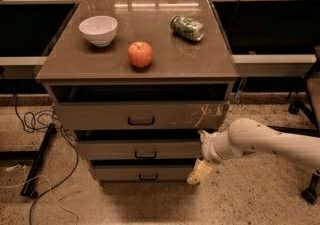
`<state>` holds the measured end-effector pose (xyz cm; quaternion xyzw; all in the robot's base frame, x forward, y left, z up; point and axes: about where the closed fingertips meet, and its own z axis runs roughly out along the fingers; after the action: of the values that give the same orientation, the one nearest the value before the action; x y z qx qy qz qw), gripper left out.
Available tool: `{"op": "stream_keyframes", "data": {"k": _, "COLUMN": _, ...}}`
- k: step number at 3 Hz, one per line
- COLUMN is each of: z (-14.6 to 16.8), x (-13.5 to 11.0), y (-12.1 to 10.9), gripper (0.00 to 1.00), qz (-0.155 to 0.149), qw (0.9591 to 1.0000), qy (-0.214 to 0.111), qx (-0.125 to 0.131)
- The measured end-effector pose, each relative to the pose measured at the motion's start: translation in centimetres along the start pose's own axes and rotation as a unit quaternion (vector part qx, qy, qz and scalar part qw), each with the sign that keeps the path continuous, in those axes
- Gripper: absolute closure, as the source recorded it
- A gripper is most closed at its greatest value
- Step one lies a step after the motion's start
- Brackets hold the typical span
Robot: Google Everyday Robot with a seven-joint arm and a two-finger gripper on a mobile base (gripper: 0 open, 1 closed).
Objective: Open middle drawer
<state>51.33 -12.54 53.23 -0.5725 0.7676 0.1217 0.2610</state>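
Observation:
The middle drawer (125, 149) is the plain grey-brown front with a small black centre handle (145, 155), between the scratched top drawer (100, 115) and the lowest drawer (120, 173). A dark gap shows above its front. My gripper (201, 154) is at the right end of the middle drawer front, right of the handle. It is open, with one pale finger up near the drawer's top corner and the other down by the lowest drawer. It holds nothing.
On the cabinet top (165, 56) stand a white bowl (98, 29), a red apple (140, 54) and a green can (187, 27) on its side. Cables (35, 119) and a black bar (37, 161) lie on the floor at left. A chair base (305, 109) is at right.

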Motion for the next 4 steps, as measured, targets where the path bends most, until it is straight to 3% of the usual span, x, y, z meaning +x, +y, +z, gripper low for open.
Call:
{"op": "stream_keyframes", "data": {"k": 2, "z": 1.2, "x": 0.1, "y": 0.3, "gripper": 0.0, "qz": 0.002, "qw": 0.9999, "qy": -0.002, "qx": -0.01}}
{"op": "stream_keyframes", "data": {"k": 4, "z": 6.6, "x": 0.5, "y": 0.5, "gripper": 0.0, "qz": 0.013, "qw": 0.9995, "qy": -0.01, "qx": -0.027}}
